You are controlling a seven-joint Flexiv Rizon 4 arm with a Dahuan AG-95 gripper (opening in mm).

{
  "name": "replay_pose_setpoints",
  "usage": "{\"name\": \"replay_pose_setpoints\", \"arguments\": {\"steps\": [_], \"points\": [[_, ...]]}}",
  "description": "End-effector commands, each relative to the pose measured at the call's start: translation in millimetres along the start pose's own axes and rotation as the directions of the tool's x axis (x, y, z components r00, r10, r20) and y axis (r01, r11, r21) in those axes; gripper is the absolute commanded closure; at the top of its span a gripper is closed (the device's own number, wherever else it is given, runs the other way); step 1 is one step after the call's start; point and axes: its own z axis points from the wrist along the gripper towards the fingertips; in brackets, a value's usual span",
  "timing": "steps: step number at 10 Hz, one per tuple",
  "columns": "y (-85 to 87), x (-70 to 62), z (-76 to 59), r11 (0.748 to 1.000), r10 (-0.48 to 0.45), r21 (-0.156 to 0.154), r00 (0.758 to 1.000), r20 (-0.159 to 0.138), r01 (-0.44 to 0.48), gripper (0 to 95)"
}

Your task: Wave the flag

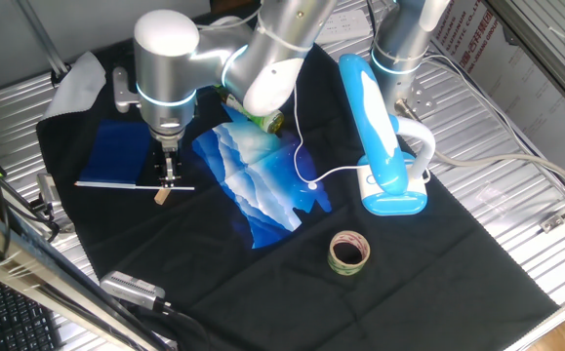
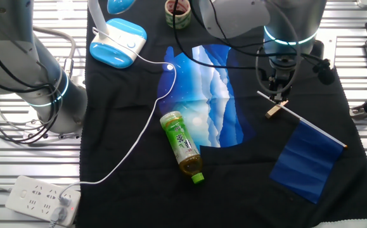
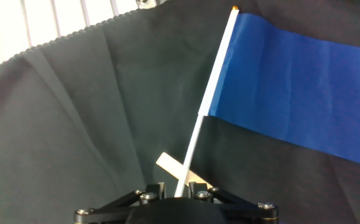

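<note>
The flag lies flat on the black cloth: a dark blue rectangle on a thin white stick. The stick's lower end rests across a small tan wooden block. My gripper points straight down at that end. In the hand view the stick passes between my two fingers, with a small gap on each side. The jaws stand open around the stick.
A blue-and-white patterned cloth lies mid-table with a green tea bottle at its edge. A blue-white device with a white cable, a tape roll and a power strip are around.
</note>
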Motion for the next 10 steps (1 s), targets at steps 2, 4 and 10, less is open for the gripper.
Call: {"name": "replay_pose_setpoints", "arguments": {"steps": [2,4,10], "points": [[7.7,0.4,10.1,1.0,0.003,-0.004,1.0,-0.011,-0.003,76.0],[9.5,1.0,10.9,1.0,0.003,-0.001,1.0,-0.024,-0.003,76.0],[8.8,3.2,11.4,1.0,0.002,0.005,0.997,-0.074,-0.002,76.0]]}}
